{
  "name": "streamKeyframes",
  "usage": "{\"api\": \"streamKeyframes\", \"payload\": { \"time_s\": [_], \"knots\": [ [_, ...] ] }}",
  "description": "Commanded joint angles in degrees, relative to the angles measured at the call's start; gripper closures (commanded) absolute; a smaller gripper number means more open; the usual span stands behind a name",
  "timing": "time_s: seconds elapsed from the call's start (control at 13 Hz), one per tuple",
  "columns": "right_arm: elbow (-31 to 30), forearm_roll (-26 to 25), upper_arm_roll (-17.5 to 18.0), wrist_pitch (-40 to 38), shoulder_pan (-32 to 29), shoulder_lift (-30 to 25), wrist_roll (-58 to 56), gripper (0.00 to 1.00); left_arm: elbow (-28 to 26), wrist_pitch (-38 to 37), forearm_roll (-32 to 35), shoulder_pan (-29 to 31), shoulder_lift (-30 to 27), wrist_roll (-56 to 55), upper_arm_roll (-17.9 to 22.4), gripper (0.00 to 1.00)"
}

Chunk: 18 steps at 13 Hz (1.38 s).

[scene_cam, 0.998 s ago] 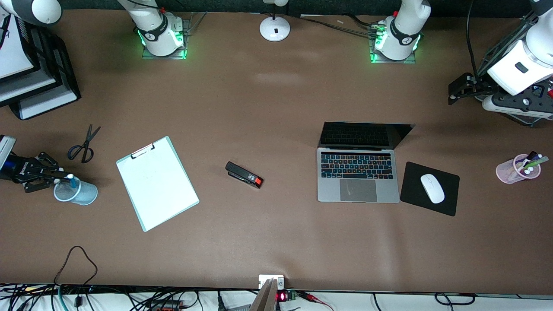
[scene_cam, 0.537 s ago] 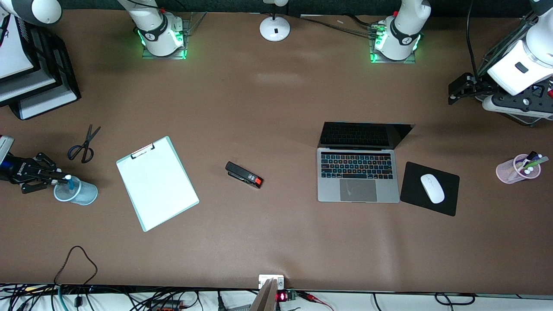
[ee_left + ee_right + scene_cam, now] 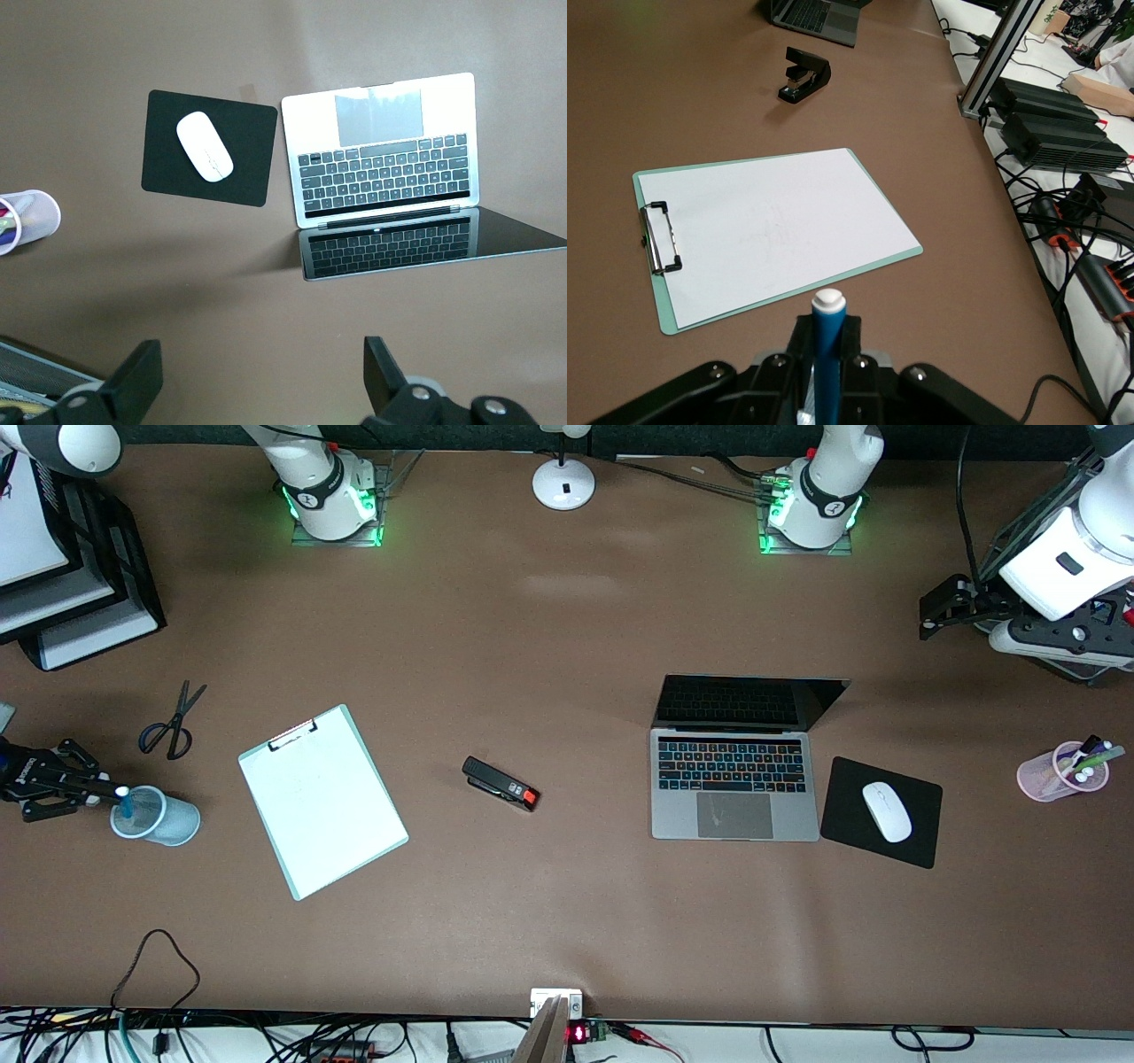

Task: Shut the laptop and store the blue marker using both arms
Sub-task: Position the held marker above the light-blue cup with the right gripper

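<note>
Sliding toward the right arm's end of the surface (image 3: 549, 646), the right hand (image 3: 99, 790) has carried the blue marker (image 3: 125, 802) from the middle of the pale blue cup (image 3: 156, 818) to that cup's rim on the hand's own side. The marker stands upright, white end up, and the hand is clenched on it just below that end. From the front view its lower part seems to be inside the cup, though whether the tip touches the bottom cannot be told. In the right wrist view the marker (image 3: 828, 354) rises between the fingers, with the clipboard (image 3: 771, 230) and the stapler (image 3: 804, 74) lying out ahead of the hand.

Storing looks nearly done in my judgement: what remains is to let go so the marker drops in.

Well away from all this, the left hand (image 3: 930, 615) hangs released, fingers wide apart, above bare surface past the laptop's hinge edge. The left arm waits. Below the left hand, the laptop (image 3: 385, 173) is open, its dark screen raised, with the mouse (image 3: 205, 147) on its black pad (image 3: 252, 168) beside it. Closing has not begun.
</note>
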Motion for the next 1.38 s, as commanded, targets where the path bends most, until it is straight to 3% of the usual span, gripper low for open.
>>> {"api": "streamKeyframes", "payload": {
  "time_s": [0.0, 1.15, 1.23, 1.3],
  "knots": [
    [1.79, 1.22, 0.49, -0.02, -0.62, 1.51, -0.81, 0.99, 1.13, -1.14, 1.08, 0.14, 0.03, 1.45, -0.06, 0.00],
    [1.26, 0.70, 0.32, 2.01, -0.97, 6.00, 0.07, 0.96, 1.13, -1.14, 1.08, 0.14, 0.03, 1.45, -0.06, 0.00],
    [1.26, 0.70, 0.23, 1.92, -0.98, 6.00, 0.16, 0.88, 1.13, -1.14, 1.08, 0.14, 0.03, 1.45, -0.06, 0.00],
    [1.26, 0.61, 0.14, 1.83, -0.98, 5.82, 1.29, 0.25, 1.13, -1.14, 1.08, 0.14, 0.03, 1.45, -0.06, 0.00]
  ]
}}
